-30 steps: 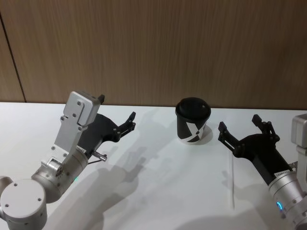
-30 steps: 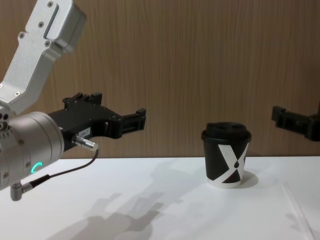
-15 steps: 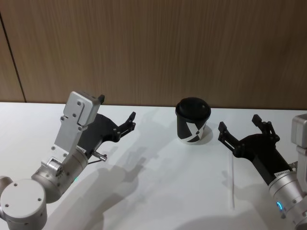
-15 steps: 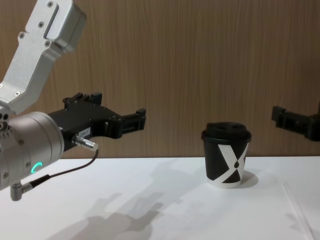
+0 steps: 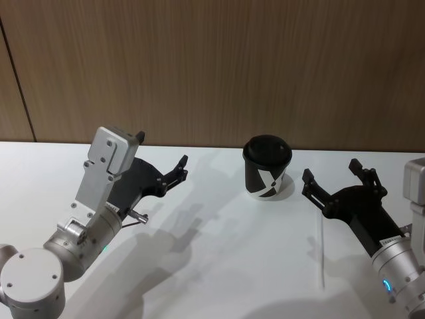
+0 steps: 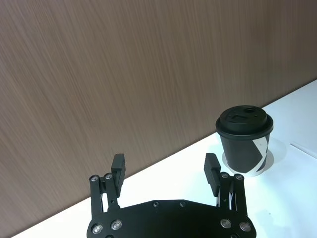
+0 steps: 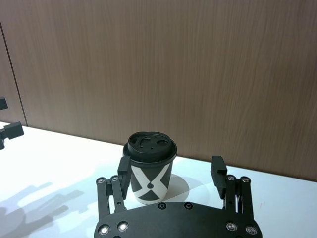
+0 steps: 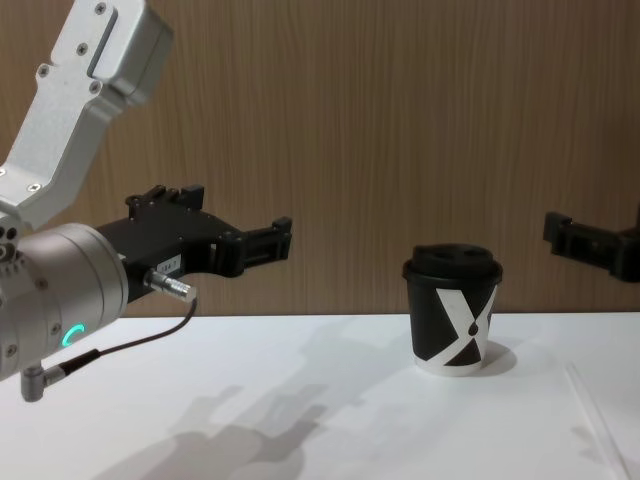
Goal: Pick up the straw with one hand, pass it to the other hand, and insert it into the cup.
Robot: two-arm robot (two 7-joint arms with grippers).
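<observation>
No movement vs prior: L gripper (image 5: 161, 149), R gripper (image 5: 331, 170) spread, aloft; straw (image 5: 322, 252) flat near cup (image 5: 267, 169).

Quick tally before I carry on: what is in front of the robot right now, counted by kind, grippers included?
cup: 1
straw: 1
Grippers: 2, the left gripper and the right gripper, both open and empty
Total: 4
</observation>
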